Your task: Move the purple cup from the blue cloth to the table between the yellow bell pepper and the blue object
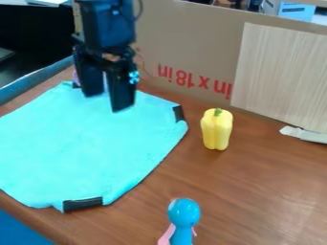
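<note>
Soft, bright light covers the table (pixel 256 186), with pale glare lower right (upper left is dark); shadows seem faint.

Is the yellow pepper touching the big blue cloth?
Apart. The camera view shows brown wooden table between the yellow pepper and the right edge of the blue cloth.

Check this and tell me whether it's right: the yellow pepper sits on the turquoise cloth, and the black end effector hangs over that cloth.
Not right: the camera view shows the yellow pepper sitting on the brown table, beside the turquoise cloth. The black end effector does hang over that cloth.
</note>
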Available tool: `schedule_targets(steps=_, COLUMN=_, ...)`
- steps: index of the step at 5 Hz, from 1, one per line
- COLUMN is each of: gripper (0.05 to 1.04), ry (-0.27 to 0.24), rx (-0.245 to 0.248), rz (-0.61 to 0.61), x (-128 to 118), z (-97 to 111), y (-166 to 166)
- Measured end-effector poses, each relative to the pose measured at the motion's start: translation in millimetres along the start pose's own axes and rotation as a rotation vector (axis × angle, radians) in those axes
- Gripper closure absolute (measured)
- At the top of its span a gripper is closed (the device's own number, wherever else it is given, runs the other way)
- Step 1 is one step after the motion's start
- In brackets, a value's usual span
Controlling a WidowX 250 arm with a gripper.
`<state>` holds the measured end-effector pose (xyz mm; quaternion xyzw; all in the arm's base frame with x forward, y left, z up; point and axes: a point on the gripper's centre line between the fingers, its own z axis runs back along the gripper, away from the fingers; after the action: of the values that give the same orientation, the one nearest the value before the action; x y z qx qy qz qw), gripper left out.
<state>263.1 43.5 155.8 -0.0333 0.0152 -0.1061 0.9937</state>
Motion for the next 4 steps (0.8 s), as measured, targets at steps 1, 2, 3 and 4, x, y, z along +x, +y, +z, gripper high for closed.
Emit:
schedule_targets(steps=1, gripper=0.083, ry=-0.039, rx=-0.004, rz=0.078, x=14, z=5, y=27)
schedule_targets(steps=2, gripper=0.083, ry=-0.144, rx=0.045, rz=0.143, x=16, z=6, y=59)
schedule_targets(steps=3, gripper=0.083, ry=-0.225, rx=0.109, rz=0.182, x=12, z=-7, y=87)
schedule_targets(steps=4, gripper=0.083, ry=-0.286, rx=0.123, rz=0.250, x=9, z=-5, y=114)
